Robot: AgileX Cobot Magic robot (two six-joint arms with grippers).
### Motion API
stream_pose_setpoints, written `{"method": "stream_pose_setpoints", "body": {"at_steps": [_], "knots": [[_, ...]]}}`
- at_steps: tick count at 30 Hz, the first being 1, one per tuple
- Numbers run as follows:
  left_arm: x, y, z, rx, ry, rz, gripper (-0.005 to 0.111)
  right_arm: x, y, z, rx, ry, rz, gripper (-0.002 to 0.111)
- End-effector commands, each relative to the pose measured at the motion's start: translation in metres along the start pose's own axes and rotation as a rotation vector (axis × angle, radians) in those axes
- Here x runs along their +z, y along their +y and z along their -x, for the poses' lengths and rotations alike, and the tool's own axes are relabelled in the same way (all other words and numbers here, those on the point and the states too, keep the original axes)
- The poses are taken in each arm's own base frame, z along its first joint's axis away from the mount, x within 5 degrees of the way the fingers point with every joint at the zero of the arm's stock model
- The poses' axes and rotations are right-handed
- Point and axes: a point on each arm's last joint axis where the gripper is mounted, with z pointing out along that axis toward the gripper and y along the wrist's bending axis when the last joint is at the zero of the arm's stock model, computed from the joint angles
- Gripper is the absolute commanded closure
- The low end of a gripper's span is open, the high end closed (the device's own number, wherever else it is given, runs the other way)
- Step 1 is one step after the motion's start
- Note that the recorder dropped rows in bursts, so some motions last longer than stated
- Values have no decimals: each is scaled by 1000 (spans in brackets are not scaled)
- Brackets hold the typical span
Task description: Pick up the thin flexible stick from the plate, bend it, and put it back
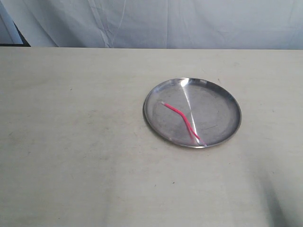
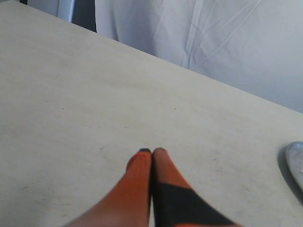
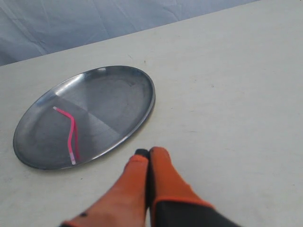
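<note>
Both claws are closed with nothing between the fingers: the left gripper (image 2: 152, 151) has its orange tips pressed together over bare table (image 1: 75, 142), and the right gripper (image 3: 147, 152) is pinched the same way. The thin flexible stick (image 1: 182, 117) lies inside the plate (image 1: 215, 106), which sits right of the table's middle. The stick is kinked partway along. One whitish tip points far and left, and the other rests close to the plate's near rim.

From the right wrist camera, the stick (image 3: 71, 127) is clear of the right claw and touches neither finger. The plate's rim (image 3: 142, 113) is near the fingertips, with a strip of table between them. From the left wrist camera, only a sliver of the plate's edge (image 2: 296, 163) shows, well apart from the left claw, and the stick is out of sight. Neither arm appears in the exterior view. Both wrist cameras look along the fingers, which slant toward the tabletop.
</note>
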Motion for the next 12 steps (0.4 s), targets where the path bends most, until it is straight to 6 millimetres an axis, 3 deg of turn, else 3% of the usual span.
{"method": "stream_pose_setpoints", "body": {"at_steps": [1,12], "knots": [[0,0,-1,3,-3,-2,107,0,-1,0,-5,-7,-6,108],[0,0,-1,3,-3,-2,107,0,0,0,-5,-11,-4,108]]}}
